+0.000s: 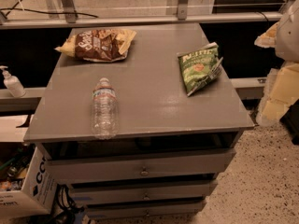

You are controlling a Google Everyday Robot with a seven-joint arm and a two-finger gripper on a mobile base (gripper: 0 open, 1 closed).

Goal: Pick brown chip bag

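The brown chip bag [97,44] lies flat at the far left of the grey cabinet top [149,101]. It has a dark brown front with white lettering and yellow-tan ends. My gripper [279,85] shows as white and tan parts at the right edge of the camera view. It is beyond the cabinet's right side, far from the brown bag and holding nothing that I can see.
A smaller green chip bag [199,67] lies at the right of the top. A clear water bottle [104,108] lies on its side near the front left. Drawers [142,169] are below. A cardboard box [25,190] and a pump bottle [11,82] are at the left.
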